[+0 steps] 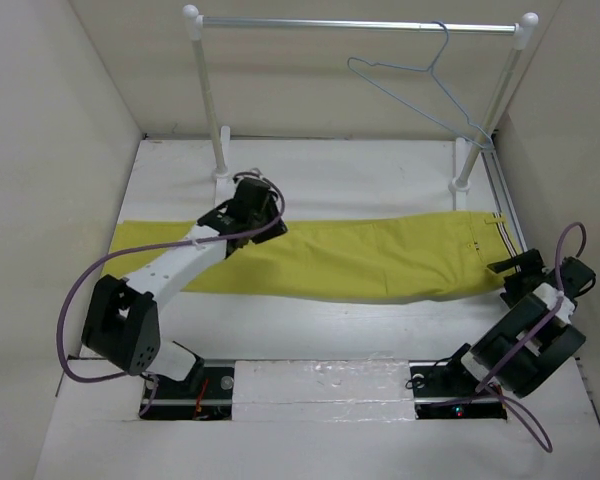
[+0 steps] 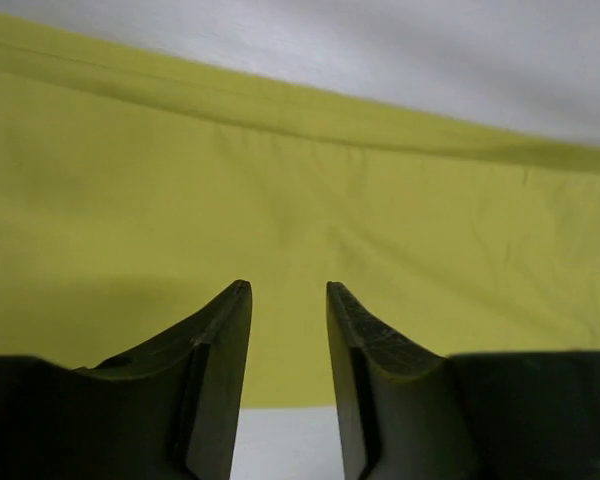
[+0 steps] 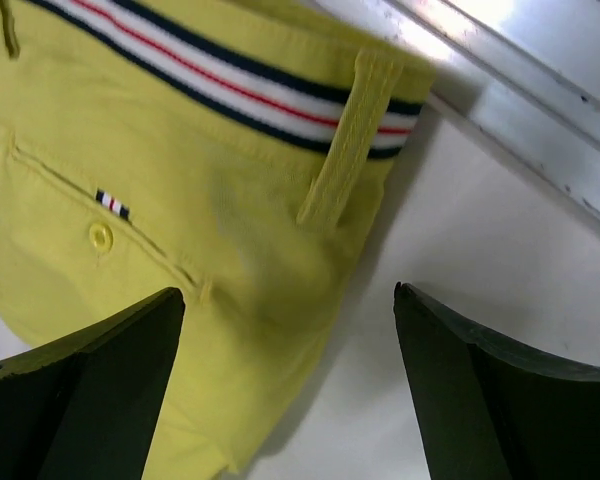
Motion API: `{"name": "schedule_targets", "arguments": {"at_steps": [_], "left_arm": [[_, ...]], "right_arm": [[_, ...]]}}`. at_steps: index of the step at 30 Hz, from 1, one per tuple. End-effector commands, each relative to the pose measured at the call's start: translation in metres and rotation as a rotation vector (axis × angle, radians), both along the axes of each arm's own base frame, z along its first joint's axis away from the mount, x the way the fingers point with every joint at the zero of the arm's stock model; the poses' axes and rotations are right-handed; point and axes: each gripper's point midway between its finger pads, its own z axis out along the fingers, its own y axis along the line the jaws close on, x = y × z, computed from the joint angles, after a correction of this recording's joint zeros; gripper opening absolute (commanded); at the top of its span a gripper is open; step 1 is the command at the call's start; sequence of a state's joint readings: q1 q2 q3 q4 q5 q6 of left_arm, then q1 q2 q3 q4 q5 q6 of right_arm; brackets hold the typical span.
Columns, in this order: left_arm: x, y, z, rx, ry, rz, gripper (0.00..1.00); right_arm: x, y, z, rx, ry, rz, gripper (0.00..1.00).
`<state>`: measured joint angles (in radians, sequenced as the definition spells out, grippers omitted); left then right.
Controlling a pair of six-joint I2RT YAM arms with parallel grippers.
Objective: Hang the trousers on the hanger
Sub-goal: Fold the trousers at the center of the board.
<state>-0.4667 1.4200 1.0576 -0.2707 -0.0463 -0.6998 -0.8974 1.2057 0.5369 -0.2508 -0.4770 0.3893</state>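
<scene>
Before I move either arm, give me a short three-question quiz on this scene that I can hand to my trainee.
1. True or false: the trousers already hang on the hanger.
2. Which part of the trousers lies nearest the right claw? A) the leg hems B) the waistband C) the knees
3. Fill in: the hanger hangs from the ___ at the back of the table.

Key
1. False: they lie flat on the table.
2. B
3. rail
</scene>
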Motion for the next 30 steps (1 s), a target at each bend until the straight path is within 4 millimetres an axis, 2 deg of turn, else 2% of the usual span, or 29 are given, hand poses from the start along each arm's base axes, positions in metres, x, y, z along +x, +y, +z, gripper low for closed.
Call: {"name": "schedule_targets", "arguments": {"at_steps": [1, 3, 4, 6, 9, 10, 11, 12, 14, 15, 16, 17, 19, 20, 21, 23, 24, 25, 26, 28, 29, 30], "left_arm": [[-0.021, -0.043, -0.009, -0.012, -0.007, -0.124, 0.3], [-0.028, -0.055, -0.019, 0.021, -0.003, -0.151, 0.25], [-0.034, -0.061, -0.028, 0.037, 0.016, -0.163, 0.2], [-0.033, -0.062, -0.043, 0.043, 0.038, -0.156, 0.16], [-0.037, -0.053, -0.067, 0.093, 0.085, -0.129, 0.12], [-0.036, -0.033, -0.084, 0.136, 0.129, -0.087, 0.09], [-0.037, -0.019, -0.094, 0.156, 0.159, -0.058, 0.07], [-0.037, -0.019, -0.094, 0.156, 0.159, -0.058, 0.07], [-0.045, 0.006, -0.111, 0.196, 0.215, -0.007, 0.05], [-0.045, 0.006, -0.111, 0.197, 0.216, -0.006, 0.05], [-0.048, 0.017, -0.116, 0.208, 0.231, 0.015, 0.05], [-0.05, 0.024, -0.119, 0.222, 0.237, 0.025, 0.04], [-0.055, 0.038, -0.127, 0.237, 0.264, 0.052, 0.05], [-0.058, 0.038, -0.128, 0.233, 0.272, 0.045, 0.05], [-0.06, 0.039, -0.129, 0.238, 0.276, 0.035, 0.05], [-0.063, 0.037, -0.127, 0.225, 0.277, 0.018, 0.04], [-0.062, 0.035, -0.123, 0.219, 0.265, 0.0, 0.04], [-0.06, 0.032, -0.114, 0.204, 0.239, -0.009, 0.04], [-0.059, 0.031, -0.109, 0.201, 0.227, -0.018, 0.04], [-0.052, 0.03, -0.093, 0.198, 0.178, -0.035, 0.04], [-0.052, 0.03, -0.09, 0.2, 0.175, -0.042, 0.04], [-0.053, 0.026, -0.086, 0.2, 0.164, -0.059, 0.04]], "right_arm": [[0.031, -0.024, 0.014, -0.037, -0.14, -0.018, 0.91], [0.031, -0.025, -0.001, -0.004, -0.109, -0.023, 0.91], [0.029, -0.025, -0.007, 0.01, -0.089, -0.033, 0.9], [0.033, -0.027, -0.012, 0.019, -0.109, -0.035, 0.89], [0.029, -0.026, -0.022, 0.046, -0.087, -0.077, 0.78], [0.027, -0.027, -0.026, 0.048, -0.077, -0.103, 0.56], [0.025, -0.029, -0.028, 0.042, -0.069, -0.114, 0.43], [0.025, -0.029, -0.028, 0.041, -0.069, -0.114, 0.43], [0.026, -0.029, -0.025, 0.015, -0.072, -0.087, 0.11], [0.026, -0.029, -0.024, 0.017, -0.07, -0.087, 0.11], [0.025, -0.032, -0.02, 0.005, -0.076, -0.086, 0.0], [0.026, -0.032, -0.014, -0.026, -0.088, -0.052, 0.0], [0.029, -0.025, 0.011, -0.086, -0.134, -0.005, 0.0], [0.03, -0.016, 0.021, -0.108, -0.154, 0.044, 0.0], [0.032, 0.002, 0.041, -0.151, -0.184, 0.102, 0.0], [0.032, 0.023, 0.06, -0.209, -0.208, 0.165, 0.0], [0.028, 0.04, 0.064, -0.204, -0.207, 0.198, 0.0], [0.031, 0.068, 0.087, -0.256, -0.279, 0.278, 0.0], [0.029, 0.082, 0.094, -0.258, -0.296, 0.301, 0.0], [0.019, 0.112, 0.096, -0.235, -0.27, 0.388, 0.0], [0.019, 0.137, 0.1, -0.223, -0.28, 0.475, 0.0], [0.016, 0.15, 0.101, -0.219, -0.289, 0.51, 0.0]]}}
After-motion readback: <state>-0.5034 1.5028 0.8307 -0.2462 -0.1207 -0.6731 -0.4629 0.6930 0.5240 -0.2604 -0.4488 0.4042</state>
